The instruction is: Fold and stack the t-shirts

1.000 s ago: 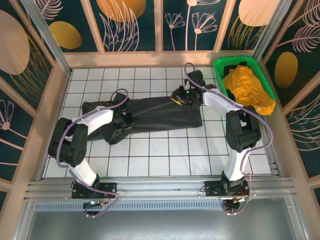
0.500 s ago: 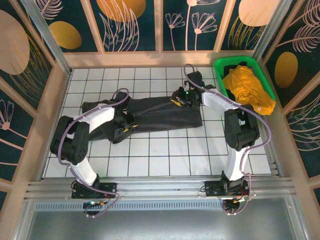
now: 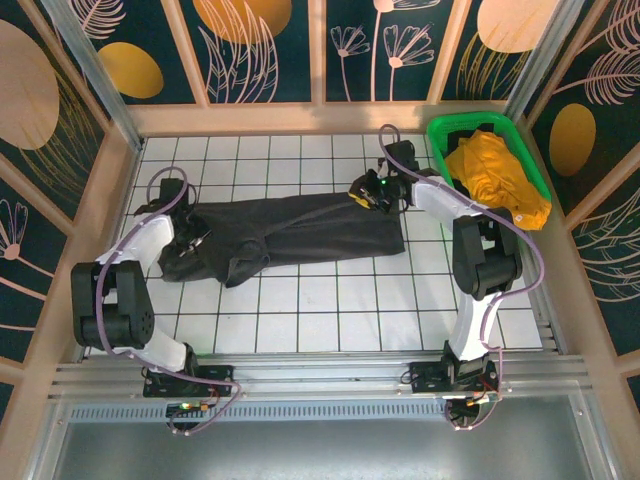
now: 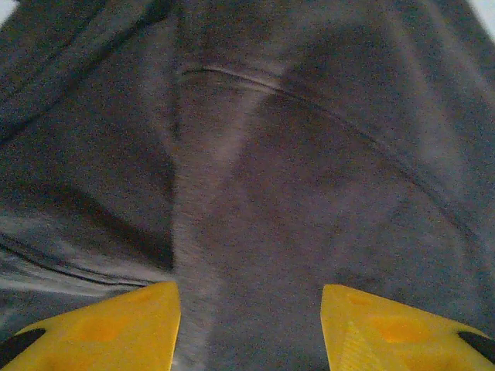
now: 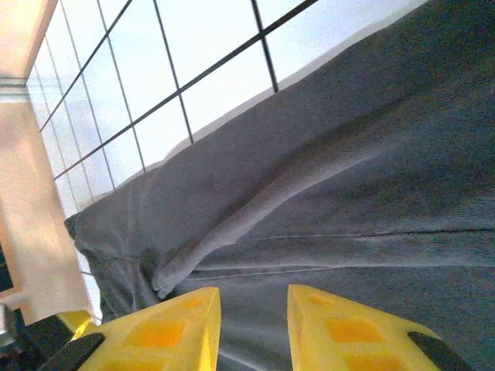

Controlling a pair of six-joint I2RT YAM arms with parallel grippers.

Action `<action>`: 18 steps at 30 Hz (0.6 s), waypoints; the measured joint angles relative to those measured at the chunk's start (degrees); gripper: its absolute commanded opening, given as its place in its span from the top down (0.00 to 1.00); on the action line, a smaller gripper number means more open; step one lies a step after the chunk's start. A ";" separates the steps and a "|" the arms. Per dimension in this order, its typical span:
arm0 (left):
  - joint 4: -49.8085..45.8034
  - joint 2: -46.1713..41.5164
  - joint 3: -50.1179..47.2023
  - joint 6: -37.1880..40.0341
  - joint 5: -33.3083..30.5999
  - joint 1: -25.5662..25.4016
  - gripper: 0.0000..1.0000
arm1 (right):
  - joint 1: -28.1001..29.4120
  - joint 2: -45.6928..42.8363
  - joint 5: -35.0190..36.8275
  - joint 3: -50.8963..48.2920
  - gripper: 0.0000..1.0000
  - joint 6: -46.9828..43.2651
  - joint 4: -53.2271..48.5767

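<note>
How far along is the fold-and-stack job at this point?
Done: the dark grey t-shirt lies on the tiled table as a long narrow band, apparently folded lengthwise. In hand: the left gripper, fingers apart, and the right gripper sit at its two ends. Left: finishing that fold, then folding the orange-yellow t-shirt, crumpled in the green basket, and stacking.

Overhead wide; both wrists close, probably same t-shirt point(image 3: 310, 225).

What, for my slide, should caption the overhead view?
Left gripper and right gripper over opposite ends of the dark t-shirt on tiled table; orange-yellow t-shirt in the green basket.
</note>
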 measured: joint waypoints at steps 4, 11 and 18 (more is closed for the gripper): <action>3.48 1.05 -2.03 1.64 0.66 3.41 0.53 | 0.04 0.00 -1.33 0.00 0.70 -0.02 0.63; 8.04 4.66 -3.48 3.26 1.62 4.50 0.61 | 0.02 0.00 -1.75 0.00 0.70 -0.04 0.63; 10.69 5.60 -4.81 3.63 2.82 4.50 0.87 | 0.02 0.00 -2.73 0.00 0.70 -0.04 0.63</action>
